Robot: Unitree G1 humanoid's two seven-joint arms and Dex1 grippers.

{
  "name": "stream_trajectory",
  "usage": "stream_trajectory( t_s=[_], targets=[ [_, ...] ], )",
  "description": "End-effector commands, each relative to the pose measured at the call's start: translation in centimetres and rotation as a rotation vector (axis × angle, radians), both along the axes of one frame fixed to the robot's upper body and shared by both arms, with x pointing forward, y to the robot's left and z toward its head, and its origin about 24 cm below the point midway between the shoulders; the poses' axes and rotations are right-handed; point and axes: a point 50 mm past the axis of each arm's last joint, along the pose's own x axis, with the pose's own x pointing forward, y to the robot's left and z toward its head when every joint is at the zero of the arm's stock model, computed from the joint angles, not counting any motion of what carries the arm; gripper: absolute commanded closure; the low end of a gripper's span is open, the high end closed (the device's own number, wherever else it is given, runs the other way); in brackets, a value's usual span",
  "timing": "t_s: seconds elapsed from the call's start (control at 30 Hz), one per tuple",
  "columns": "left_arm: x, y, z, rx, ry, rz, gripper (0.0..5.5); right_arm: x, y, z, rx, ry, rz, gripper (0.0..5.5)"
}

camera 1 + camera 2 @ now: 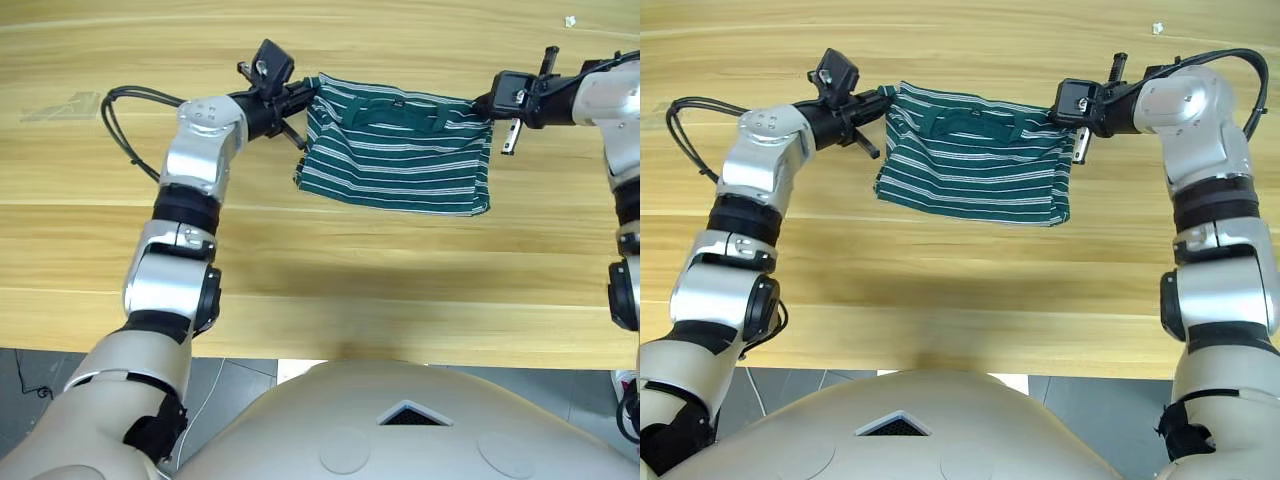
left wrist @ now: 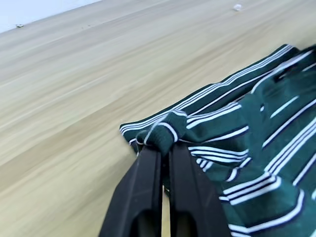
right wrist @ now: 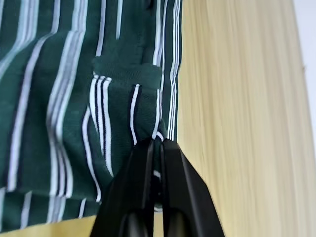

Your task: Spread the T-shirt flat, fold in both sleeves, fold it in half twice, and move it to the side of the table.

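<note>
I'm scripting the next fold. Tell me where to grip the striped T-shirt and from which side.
Grip its two far corners, each from its own outer side. The T-shirt is a wide folded rectangle; its layers bunch at those corners, where the left pincer and right pincer are shut on it.

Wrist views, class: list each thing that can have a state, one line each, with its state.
Dark green white-striped fabric T-shirt: folded, pinched at two corners.
Black left pincer: shut on one T-shirt corner.
Black right pincer: shut on the opposite corner.
</note>
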Motion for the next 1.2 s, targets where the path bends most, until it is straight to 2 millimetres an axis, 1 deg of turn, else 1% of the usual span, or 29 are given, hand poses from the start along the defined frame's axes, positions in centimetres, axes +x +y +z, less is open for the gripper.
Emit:
stream_trajectory(
  t_s=[0.03,0.13,0.2,0.27,0.33,0.43,0.53,0.67,0.7,0.77,0.8,0.87,0.97,1.03,1.1,1.2],
  targets=[
    [0.8,-0.9,-0.9,0.024,0.007,0.040,5.01,0.7,0.1,-1.3,-0.013,0.001,-0.050,4.99],
    [1.1,-1.2,-1.2,0.002,-0.008,0.090,4.59,0.5,-0.3,-2.4,-0.016,0.023,-0.072,4.50],
    [1.3,-1.2,-1.3,-0.005,-0.023,0.120,4.32,0.3,-0.5,-2.8,-0.020,0.032,-0.073,4.19],
    [1.3,-0.9,-1.4,-0.005,-0.029,0.150,4.24,0.3,-0.6,-2.8,-0.026,0.017,-0.077,3.80],
    [1.5,-0.5,-1.3,-0.003,-0.044,0.189,4.24,0.6,-0.8,-2.3,-0.007,-0.041,-0.098,3.80],
    [2.1,0.3,-0.4,0.014,-0.110,0.269,4.24,1.4,-1.3,-0.7,0.042,-0.200,-0.168,3.80],
    [2.5,0.7,0.3,0.032,-0.166,0.301,4.24,1.8,-1.7,0.4,0.070,-0.326,-0.208,3.80],
    [2.5,1.1,0.6,0.042,-0.200,0.305,4.24,1.6,-1.7,1.5,0.106,-0.469,-0.205,4.40],
    [2.4,0.9,0.7,0.037,-0.210,0.271,4.24,1.3,-1.2,1.7,0.142,-0.483,-0.168,4.60],
    [2.0,0.4,0.5,0.025,-0.216,0.185,4.50,0.2,-0.1,1.5,0.192,-0.475,-0.079,4.95],
    [1.5,-0.3,0.1,0.013,-0.200,0.110,4.77,-0.6,0.7,1.0,0.203,-0.449,-0.020,5.23],
    [0.3,-2.0,-0.9,-0.007,-0.149,-0.073,5.11,-2.3,2.4,-0.5,0.213,-0.382,0.077,5.50],
    [-1.5,-3.8,-2.0,0.009,-0.101,-0.273,5.49,-3.7,4.3,-2.6,0.225,-0.304,0.136,5.50],
    [-2.4,-4.3,-2.6,0.031,-0.068,-0.357,5.49,-4.4,5.4,-3.7,0.229,-0.261,0.161,5.50],
    [-3.0,-4.2,-3.1,0.055,-0.029,-0.400,5.49,-5.0,6.0,-4.5,0.222,-0.231,0.177,5.50],
    [-3.4,-3.4,-4.1,0.108,0.050,-0.396,5.49,-5.6,5.7,-5.4,0.198,-0.195,0.174,5.50]
  ],
)
